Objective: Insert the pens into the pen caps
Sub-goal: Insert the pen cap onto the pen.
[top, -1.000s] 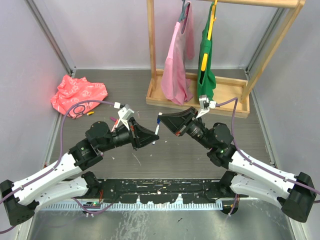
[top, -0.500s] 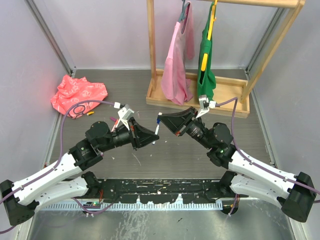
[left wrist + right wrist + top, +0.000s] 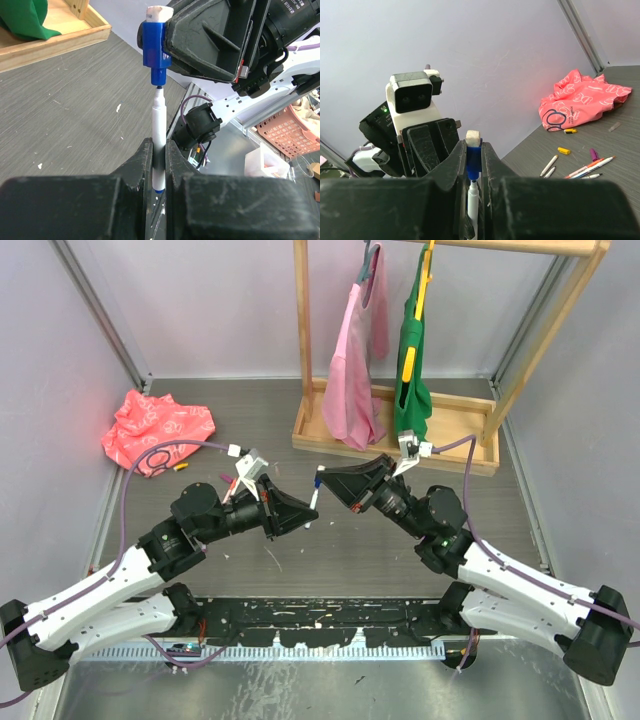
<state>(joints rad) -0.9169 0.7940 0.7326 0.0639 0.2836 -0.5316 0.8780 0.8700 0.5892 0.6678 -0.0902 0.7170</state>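
Pen (image 3: 158, 122) with the blue end was clamped in the left gripper (image 3: 158, 145), its tip right at the mouth of the blue cap (image 3: 154, 45), which was pinched in the right gripper (image 3: 473, 150). If the tip were driven slightly off the cap's axis, it could be caught on the rim. The thin barrel might then be tilted or slid in the grip, or the cap twisted askew.

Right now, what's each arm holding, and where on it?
Left fingers pinch the blue pen on its white barrel, near the back end. Right fingers pinch the blue cap by its sides. Pen tip meets the cap's mouth.
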